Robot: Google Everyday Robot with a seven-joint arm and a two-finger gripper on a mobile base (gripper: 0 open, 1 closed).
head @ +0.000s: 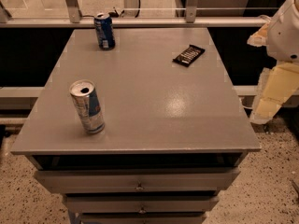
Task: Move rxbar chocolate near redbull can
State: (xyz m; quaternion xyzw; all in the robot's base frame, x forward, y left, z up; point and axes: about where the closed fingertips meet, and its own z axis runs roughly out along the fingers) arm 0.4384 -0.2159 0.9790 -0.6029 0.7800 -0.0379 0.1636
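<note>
The rxbar chocolate (188,55) is a flat black wrapper with white lettering, lying at the back right of the grey table top (149,101). The redbull can (87,107) stands upright near the front left corner, silver and blue with an opened top. My gripper (272,96) hangs at the right edge of the view, off the table's right side, below the white arm joint (287,29). It is well to the right of the bar and holds nothing that I can see.
A shorter dark blue can (104,31) stands at the back left of the table. Drawers (139,181) sit under the table's front edge. A rail with metal posts (140,20) runs behind the table. Speckled floor (275,190) lies to the right.
</note>
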